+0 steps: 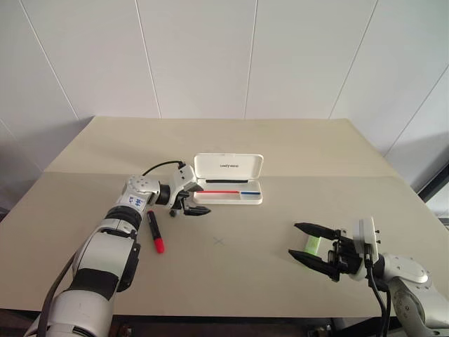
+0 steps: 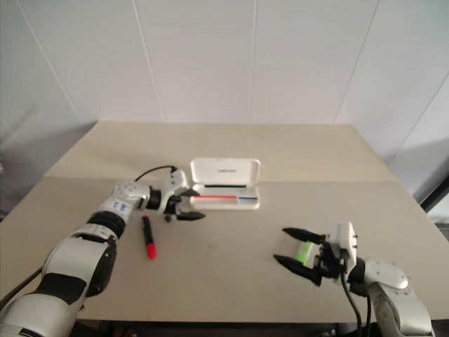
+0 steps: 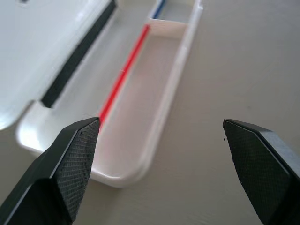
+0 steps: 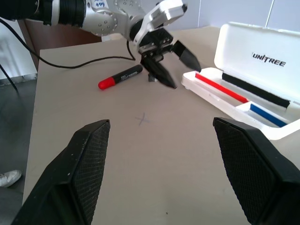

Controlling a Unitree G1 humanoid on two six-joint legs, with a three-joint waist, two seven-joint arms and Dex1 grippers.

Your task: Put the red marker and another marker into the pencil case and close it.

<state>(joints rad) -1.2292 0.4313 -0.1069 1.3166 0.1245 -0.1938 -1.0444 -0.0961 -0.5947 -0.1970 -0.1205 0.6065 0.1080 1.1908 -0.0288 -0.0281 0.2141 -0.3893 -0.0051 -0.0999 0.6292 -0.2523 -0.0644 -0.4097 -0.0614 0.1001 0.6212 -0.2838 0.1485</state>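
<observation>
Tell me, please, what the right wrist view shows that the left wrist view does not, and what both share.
Right wrist view: the red marker lying on the table, the open left hand beside the pencil case, dark lettering on the lid, and a faint cross on the tabletop.

Left wrist view: a close look into the case's empty main tray.

Both: the open white case with its red and blue stripes, standing on the tan table.

left arm reaches forward across body toward 2 o'clock, wrist bent inward; left gripper (image 1: 194, 206) tilted slightly down, fingers (image 3: 70, 159) spread wide, nothing between them. right arm low at 4 o'clock, forearm angled inward; right gripper (image 1: 313, 250) level, pointing toward 10 o'clock, fingers (image 4: 91, 164) wide apart.
</observation>
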